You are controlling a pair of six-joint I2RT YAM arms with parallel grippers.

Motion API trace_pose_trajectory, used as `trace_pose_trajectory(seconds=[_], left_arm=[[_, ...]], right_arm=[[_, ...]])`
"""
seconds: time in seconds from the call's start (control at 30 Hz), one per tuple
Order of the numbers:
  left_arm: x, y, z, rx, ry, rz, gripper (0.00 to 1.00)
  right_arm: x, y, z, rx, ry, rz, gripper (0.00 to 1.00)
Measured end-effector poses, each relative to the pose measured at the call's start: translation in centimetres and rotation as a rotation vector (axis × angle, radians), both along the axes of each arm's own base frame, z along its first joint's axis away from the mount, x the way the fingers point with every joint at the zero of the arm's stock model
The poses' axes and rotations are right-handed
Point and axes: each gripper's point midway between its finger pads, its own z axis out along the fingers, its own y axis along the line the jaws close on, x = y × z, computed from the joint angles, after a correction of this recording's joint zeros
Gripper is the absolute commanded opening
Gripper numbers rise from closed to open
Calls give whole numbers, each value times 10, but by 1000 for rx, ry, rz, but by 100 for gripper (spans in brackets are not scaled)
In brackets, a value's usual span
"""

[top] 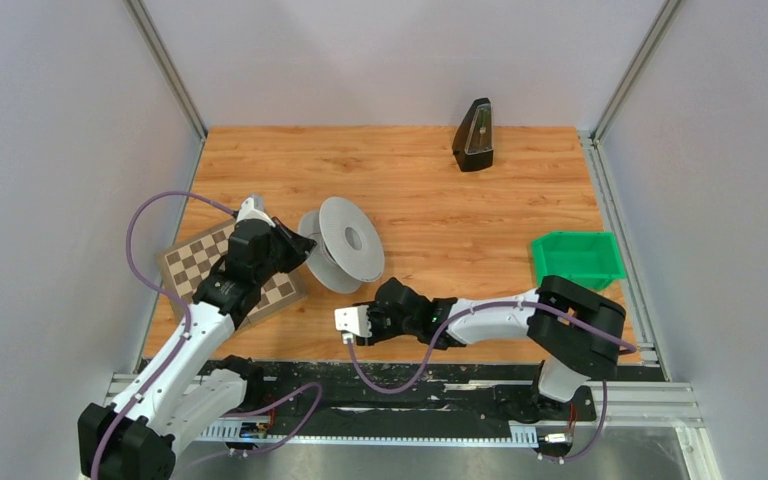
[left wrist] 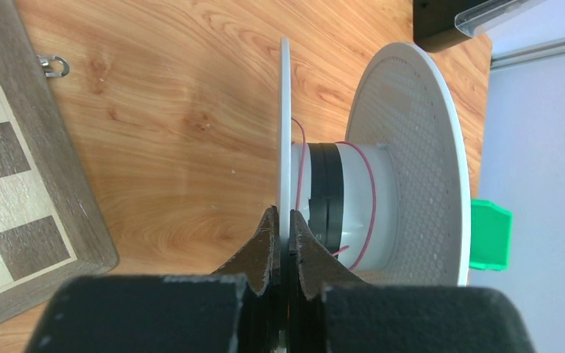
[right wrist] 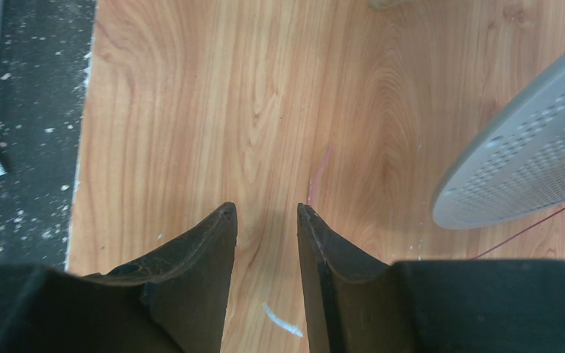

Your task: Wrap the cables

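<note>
A white spool (top: 345, 245) stands on its edge on the wooden table. A thin red cable (left wrist: 371, 198) runs loosely round its hub, beside black tape. My left gripper (left wrist: 283, 217) is shut on the spool's near flange (left wrist: 285, 132); in the top view it (top: 295, 248) sits at the spool's left side. My right gripper (right wrist: 265, 211) is open and empty, low over the table in front of the spool (right wrist: 522, 169). The cable's loose end (right wrist: 322, 173) lies on the wood just beyond the right fingertip. In the top view the right gripper (top: 352, 330) is under its camera block.
A chessboard (top: 200, 265) lies left of the spool, under my left arm; it also shows in the left wrist view (left wrist: 15, 184). A green bin (top: 577, 257) sits at the right edge. A black wedge-shaped object (top: 474, 135) stands at the back. The black front rail (right wrist: 29, 110) is near my right gripper.
</note>
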Motion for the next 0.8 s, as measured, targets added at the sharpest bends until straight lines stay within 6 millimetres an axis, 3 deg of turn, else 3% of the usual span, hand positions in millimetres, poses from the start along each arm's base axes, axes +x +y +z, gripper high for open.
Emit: trace_pose_trajectory(seconds=[0.4,0.47,0.53,0.8], left_arm=[[5,1,-1,-4,-2,-4,0],[5,2,-2,0,0,-1,0],[6,2,-3,1,4,1,0],[6,2,-4,1,8,-2,0]], right_arm=[[38,19,-13,-6,47,-88,37],[39,21,-14,-9,58,-88,27],[40,22,-15,-12,70,-87,3],[31,18,-17,-19,141,-77,0]])
